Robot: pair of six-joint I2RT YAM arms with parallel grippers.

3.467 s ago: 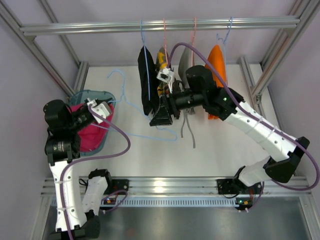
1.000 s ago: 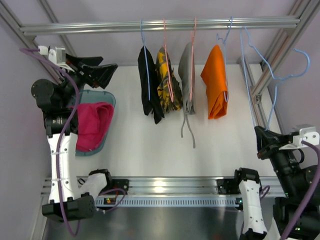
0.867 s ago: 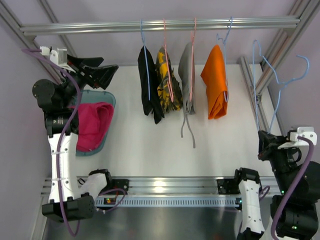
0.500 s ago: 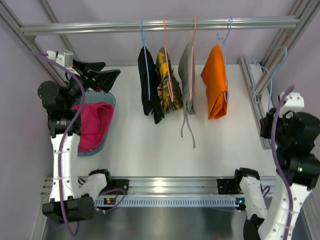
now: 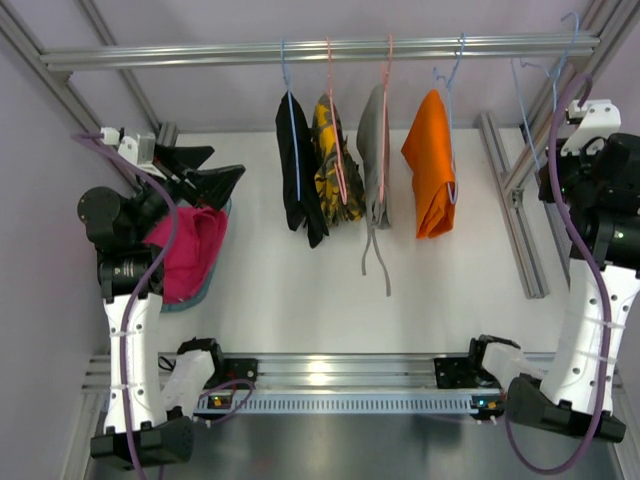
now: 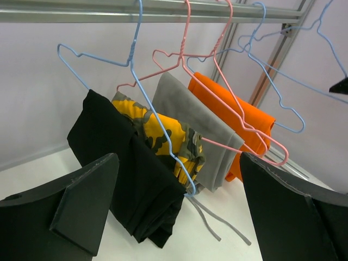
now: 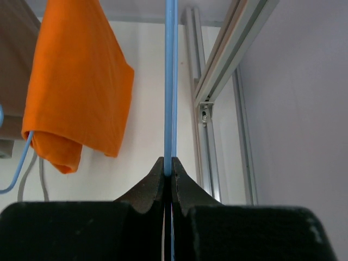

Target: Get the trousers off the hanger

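Observation:
The black trousers (image 5: pixel 297 175) (image 6: pixel 122 168) hang folded over a blue hanger (image 5: pixel 290 110) (image 6: pixel 154 117), leftmost on the rail (image 5: pixel 320 48). My left gripper (image 5: pixel 213 168) (image 6: pixel 176 163) is open and empty, held in the air left of them and facing them, not touching. The magenta-pink trousers (image 5: pixel 192 250) lie in a teal basket (image 5: pixel 205 292) under my left arm. My right gripper (image 5: pixel 560 160) (image 7: pixel 168 163) is raised at the far right, shut on the wire of an empty blue hanger (image 5: pixel 545 75) (image 7: pixel 170 81) (image 6: pixel 283 81).
Camouflage yellow trousers (image 5: pixel 330 150), grey ones (image 5: pixel 373 150) with dangling cords, and orange ones (image 5: pixel 430 165) hang on further hangers right of the black pair. An aluminium frame post (image 5: pixel 515 200) runs along the table's right side.
My right arm has swung right and back, carrying the empty blue hanger towards the rail's right end. My left arm has drifted slightly up, now open.

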